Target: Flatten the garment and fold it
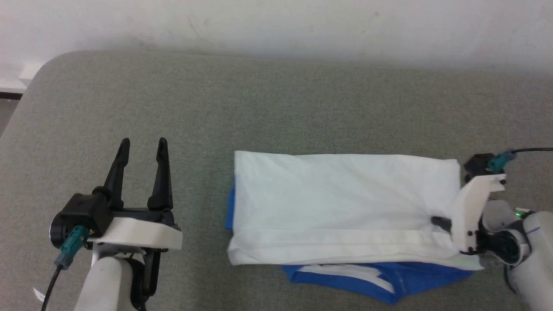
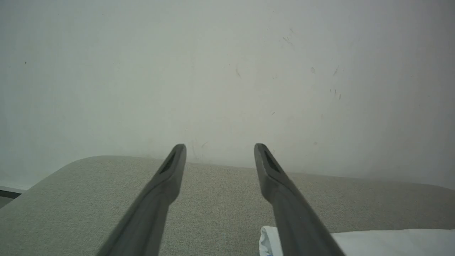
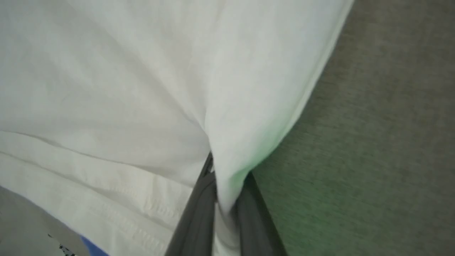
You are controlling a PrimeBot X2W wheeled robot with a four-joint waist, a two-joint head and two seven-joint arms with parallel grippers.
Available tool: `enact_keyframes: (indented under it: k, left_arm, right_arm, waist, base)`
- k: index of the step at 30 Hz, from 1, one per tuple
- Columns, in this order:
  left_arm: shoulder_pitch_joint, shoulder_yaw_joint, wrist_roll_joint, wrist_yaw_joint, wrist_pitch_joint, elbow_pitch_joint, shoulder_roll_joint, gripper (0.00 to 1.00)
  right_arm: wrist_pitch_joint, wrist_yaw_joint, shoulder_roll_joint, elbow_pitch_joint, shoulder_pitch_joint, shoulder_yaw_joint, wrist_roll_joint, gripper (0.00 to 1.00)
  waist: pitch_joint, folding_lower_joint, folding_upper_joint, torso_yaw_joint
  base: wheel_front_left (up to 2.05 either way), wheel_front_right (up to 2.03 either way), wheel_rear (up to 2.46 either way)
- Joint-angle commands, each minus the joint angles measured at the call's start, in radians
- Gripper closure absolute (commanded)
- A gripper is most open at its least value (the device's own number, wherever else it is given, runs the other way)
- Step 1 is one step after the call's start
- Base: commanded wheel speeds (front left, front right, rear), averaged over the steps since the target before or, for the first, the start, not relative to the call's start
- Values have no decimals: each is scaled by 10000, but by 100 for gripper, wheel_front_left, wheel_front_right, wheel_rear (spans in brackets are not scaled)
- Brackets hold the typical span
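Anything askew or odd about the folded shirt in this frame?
The garment lies as a tidy white band, but blue cloth pokes out unevenly from under its near edge. Nothing looks torn or spilled.

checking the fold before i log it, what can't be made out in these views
- blue fabric, head view: mostly tucked under the garment, so how it lies is hidden.
- right gripper, right wrist view: fingertips buried in the pinched white fold.
- garment, left wrist view: one white corner shows; the rest is cut off by the bottom edge or sits behind a finger of the left gripper.
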Motion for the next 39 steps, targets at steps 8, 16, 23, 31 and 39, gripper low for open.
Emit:
enact_keyframes:
  k: [8, 16, 23, 31, 39]
  left_arm:
    - [474, 380, 316, -270, -47, 167, -268, 0]
    - [731, 549, 426, -423, -47, 268, -457, 0]
    - [808, 578, 492, -513, -47, 187, -560, 0]
    - [623, 467, 521, -685, -47, 195, -598, 0]
    - [433, 330, 511, -791, -47, 274, -684, 0]
  right_arm:
    - [350, -80, -861, 173, 526, -910, -991, 100]
    - [1148, -80, -963, -2686, 724, -59, -627, 100]
    - [1524, -80, -609, -4486, 782, 673, -201, 100]
    - [1071, -80, 486, -3845, 95, 1494, -395, 100]
    - [412, -80, 1113, -2140, -668, 2156, -727, 100]
  waist:
    - [-442, 0, 0, -301]
    - [-951, 0, 0, -318]
    - [-1056, 0, 0, -217]
    - [-781, 0, 0, 234]
    - [-396, 0, 0, 801]
  base:
    - [0, 0, 0]
    - [0, 0, 0]
    - [0, 0, 0]
    - [0, 0, 0]
    - [0, 0, 0]
